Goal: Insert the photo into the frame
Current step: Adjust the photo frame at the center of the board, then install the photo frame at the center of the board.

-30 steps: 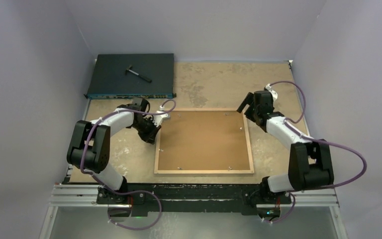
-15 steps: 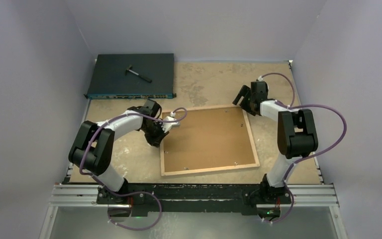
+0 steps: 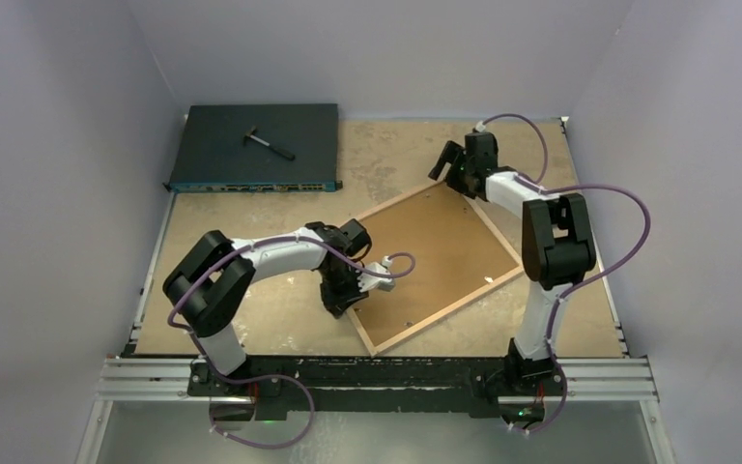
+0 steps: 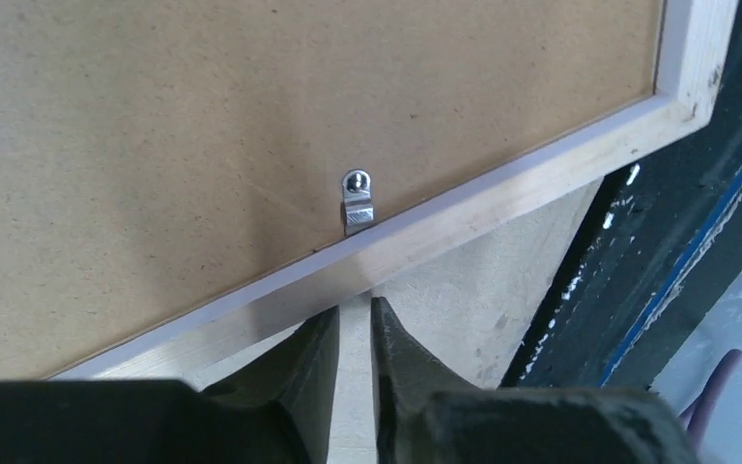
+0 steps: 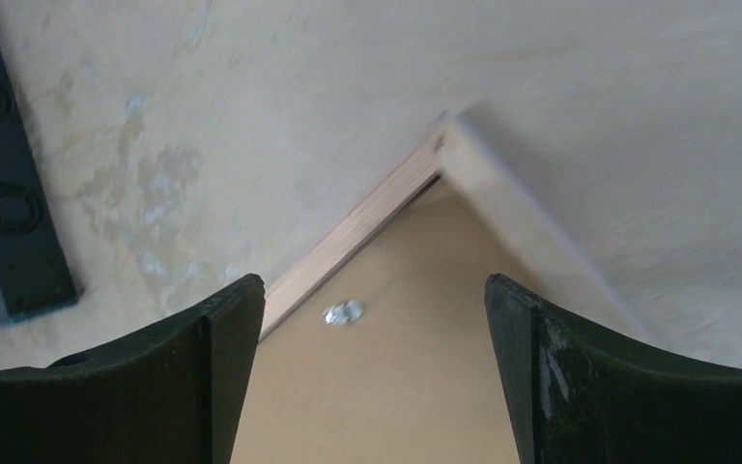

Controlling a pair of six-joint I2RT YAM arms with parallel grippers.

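The frame (image 3: 449,310) lies face down and turned askew on the table, its light wood back up and a brown backing board (image 3: 435,251) inside it. My left gripper (image 3: 343,300) rests at its near-left edge; in the left wrist view the fingertips (image 4: 321,329) touch the wooden rim (image 4: 444,232) below a metal tab (image 4: 356,208), parted by a narrow slit with nothing in it. My right gripper (image 3: 442,166) hovers wide open over the far corner (image 5: 367,227), straddling board and tab (image 5: 343,312). The photo is out of view.
A dark flat box (image 3: 256,145) with a small black tool (image 3: 269,143) on it sits at the back left; its edge shows in the right wrist view (image 5: 10,213). The black front rail (image 4: 657,242) runs close to the frame's near corner.
The frame has swung anticlockwise. My left gripper pushed its left edge rightward and nearer, and its jaws parted slightly. My right gripper moved farther back and left, following the far corner.
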